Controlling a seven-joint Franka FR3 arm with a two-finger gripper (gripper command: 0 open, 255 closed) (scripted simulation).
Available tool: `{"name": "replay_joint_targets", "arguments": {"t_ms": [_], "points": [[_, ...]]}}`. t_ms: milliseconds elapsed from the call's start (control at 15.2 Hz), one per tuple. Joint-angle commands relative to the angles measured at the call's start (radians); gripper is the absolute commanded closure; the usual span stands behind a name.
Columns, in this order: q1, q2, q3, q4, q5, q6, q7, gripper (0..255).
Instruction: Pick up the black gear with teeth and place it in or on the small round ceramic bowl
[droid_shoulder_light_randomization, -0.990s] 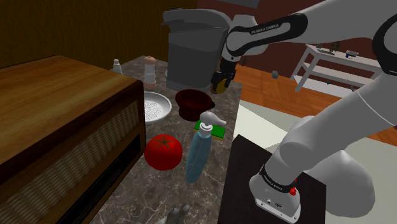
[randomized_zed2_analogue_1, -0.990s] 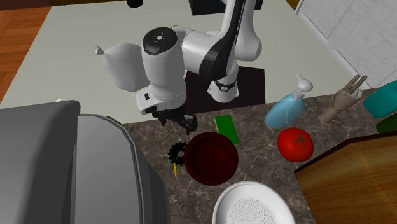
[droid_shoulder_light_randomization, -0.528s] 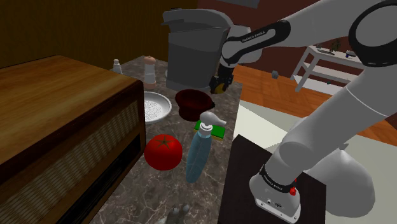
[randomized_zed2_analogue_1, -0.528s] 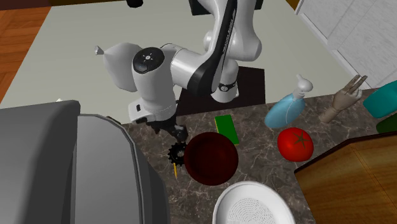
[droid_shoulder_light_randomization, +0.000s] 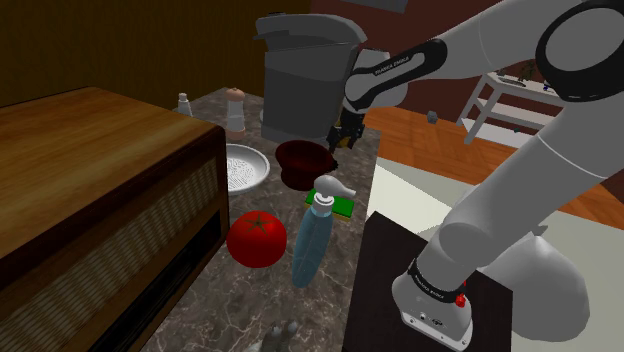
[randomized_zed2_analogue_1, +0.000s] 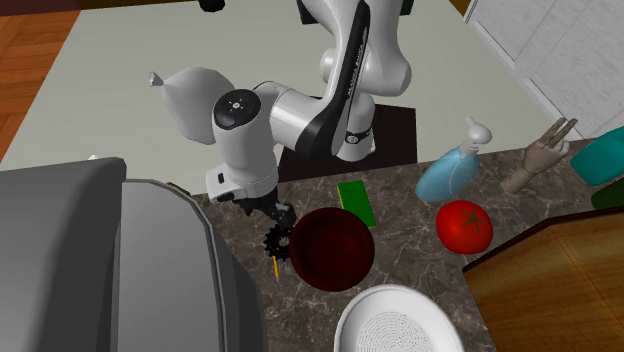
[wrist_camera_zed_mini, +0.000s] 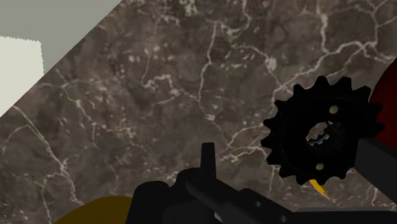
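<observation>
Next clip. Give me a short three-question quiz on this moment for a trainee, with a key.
1. Where is the black gear? A) inside the dark red bowl B) on the marble counter, beside the bowl C) lifted clear of the counter.
2. True or false: the gripper is open, with one finger on each side of the gear.
3. Short answer: what does the bowl hold?
Key: 1 B; 2 false; 3 nothing.
</observation>
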Motion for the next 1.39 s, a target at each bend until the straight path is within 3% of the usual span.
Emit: {"name": "replay_joint_targets", "arguments": {"t_ms": [0,132,198,792,858,990,1056,1122,1320], "points": [[0.000,0.000,0.000,0.000,0.000,0.001,0.000,0],[0.000,0.000,0.000,0.000,0.000,0.001,0.000,0],[0.000,0.000,0.000,0.000,0.000,0.001,0.000,255],[0.000,0.000,0.000,0.000,0.000,0.001,0.000,255],[0.000,0.000,0.000,0.000,0.000,0.001,0.000,0],[0.054,-0.132,-0.066,-0.210,0.006,0.231,-0.412,0],[0.107,-0.189,-0.146,-0.301,0.026,0.334,-0.656,0],[0.132,-0.205,-0.182,-0.323,0.024,0.359,-0.719,0],[0.170,-0.153,-0.211,-0.324,0.052,0.412,-0.739,0]]}}
